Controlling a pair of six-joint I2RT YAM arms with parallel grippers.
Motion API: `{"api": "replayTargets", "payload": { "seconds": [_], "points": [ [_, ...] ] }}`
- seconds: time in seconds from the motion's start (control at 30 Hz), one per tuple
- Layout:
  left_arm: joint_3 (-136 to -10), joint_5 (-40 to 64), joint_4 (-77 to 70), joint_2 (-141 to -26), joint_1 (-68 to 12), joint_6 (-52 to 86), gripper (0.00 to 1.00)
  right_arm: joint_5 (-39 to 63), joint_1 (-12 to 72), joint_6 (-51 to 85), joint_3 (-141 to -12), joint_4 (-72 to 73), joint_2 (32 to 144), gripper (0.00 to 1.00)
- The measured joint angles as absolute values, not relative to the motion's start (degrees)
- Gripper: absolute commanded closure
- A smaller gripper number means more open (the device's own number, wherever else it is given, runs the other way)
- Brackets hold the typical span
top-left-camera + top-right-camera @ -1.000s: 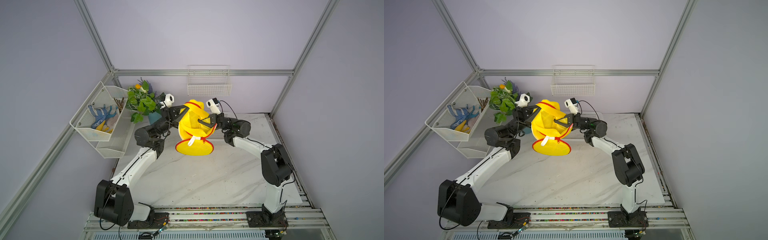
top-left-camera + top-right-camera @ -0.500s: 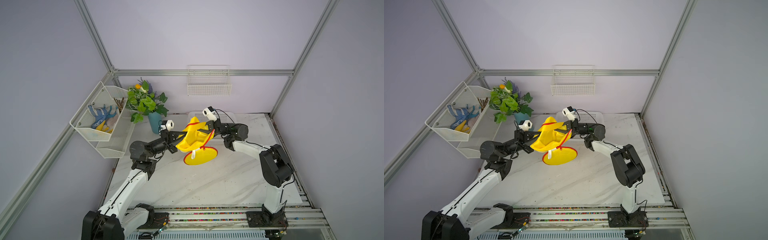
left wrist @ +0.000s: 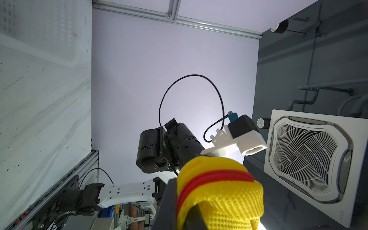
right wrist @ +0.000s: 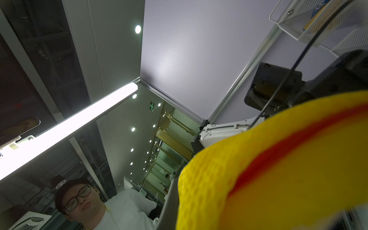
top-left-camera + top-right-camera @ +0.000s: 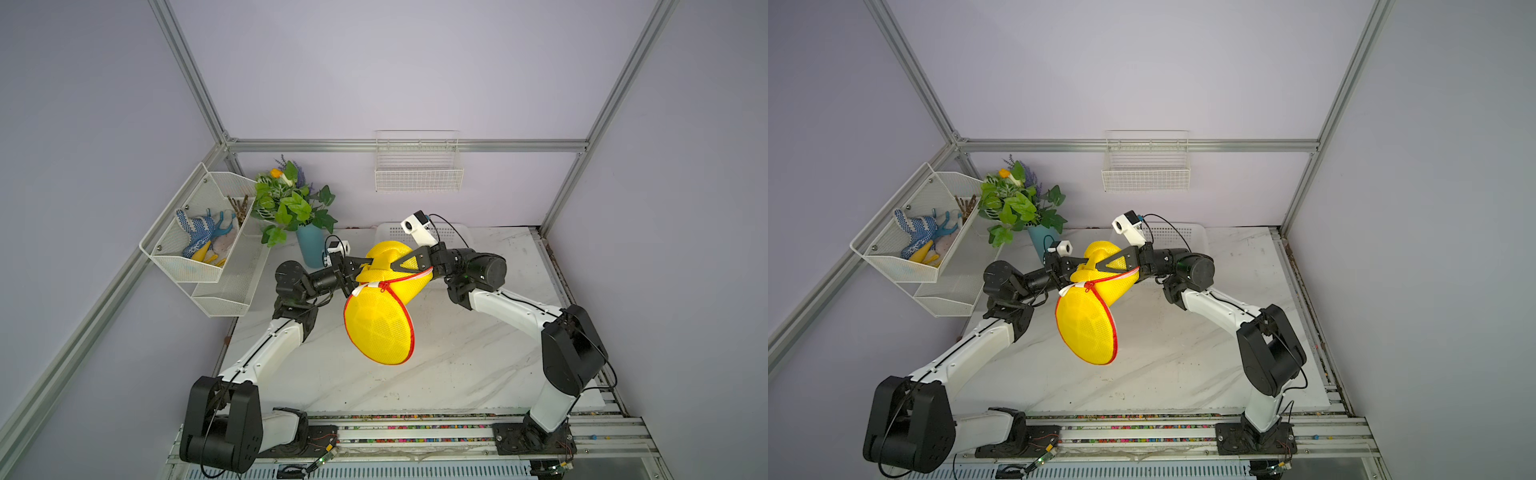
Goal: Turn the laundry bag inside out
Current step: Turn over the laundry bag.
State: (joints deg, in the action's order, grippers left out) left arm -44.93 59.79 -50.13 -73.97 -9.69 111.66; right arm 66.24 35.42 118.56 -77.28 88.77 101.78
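The laundry bag (image 5: 380,322) (image 5: 1088,322) is bright yellow mesh with red zipper trim, and it hangs in the air above the marble table between both arms. Its round end panel faces up and forward, and a small white tab (image 5: 372,286) sits by the zipper. My left gripper (image 5: 366,266) (image 5: 1079,268) is shut on the bag's bunched upper fabric from the left. My right gripper (image 5: 398,266) (image 5: 1105,266) is shut on the same bunch from the right, close to the left one. Both wrist views show the yellow mesh (image 3: 221,191) (image 4: 278,169) clamped against a dark finger (image 3: 169,201).
A white perforated basket (image 5: 453,232) lies on the table (image 5: 457,365) behind the arms. A plant in a blue vase (image 5: 309,249) stands at the back left. Wire shelves with gloves (image 5: 199,241) hang on the left wall, and a wire basket (image 5: 417,166) on the back wall.
My left arm has come down from a higher hold. The bag's round end has swung lower and toward the front. Both grippers stay shut on the fabric.
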Motion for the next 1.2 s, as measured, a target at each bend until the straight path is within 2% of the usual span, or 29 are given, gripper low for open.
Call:
{"api": "replayTargets", "payload": {
  "seconds": [0.23,0.3,0.33,0.4,0.43,0.47,0.57,0.63,0.83,0.97,1.07,1.2],
  "points": [
    [-44.93,57.23,-52.60,-73.97,-10.96,113.10,1.00,63.57,35.70,118.54,-89.38,89.14,109.84,1.00],
    [-44.93,55.96,-53.32,-73.97,-11.18,114.17,0.96,61.89,35.35,118.54,-89.89,89.86,110.76,1.00],
    [-44.93,55.22,-53.74,-73.97,-11.18,114.78,0.92,61.08,34.89,118.54,-89.82,90.41,111.02,1.00],
    [-44.93,53.89,-54.22,-73.69,-11.18,115.61,0.78,59.79,34.15,118.54,-89.27,90.65,111.02,1.00],
    [-44.93,53.28,-54.26,-73.36,-11.18,115.92,0.64,59.05,33.65,118.54,-89.03,90.67,110.98,1.00],
    [-44.93,52.56,-54.17,-73.01,-11.16,116.40,0.55,58.41,33.12,118.56,-88.79,90.74,110.87,1.00],
    [-44.93,50.33,-53.98,-71.90,-10.50,117.58,0.40,57.98,31.75,118.56,-86.78,90.76,109.58,1.00],
    [-44.93,49.19,-54.33,-71.09,-9.72,118.19,0.34,58.92,30.89,118.54,-84.25,90.78,108.18,1.00],
    [-44.93,47.75,-59.18,-70.67,-8.69,119.83,0.25,63.64,30.81,118.54,-76.38,90.72,106.21,1.00],
    [-44.93,48.23,-62.70,-71.66,-8.97,120.18,0.02,65.91,30.61,118.54,-73.34,90.70,106.28,1.00],
    [-44.95,48.84,-64.51,-72.38,-9.13,120.64,0.01,66.61,29.87,118.56,-72.64,90.70,106.28,1.00],
    [-44.95,49.15,-65.84,-72.71,-9.13,120.86,0.12,66.50,28.27,118.56,-72.20,90.70,106.28,1.00]
  ]
}}
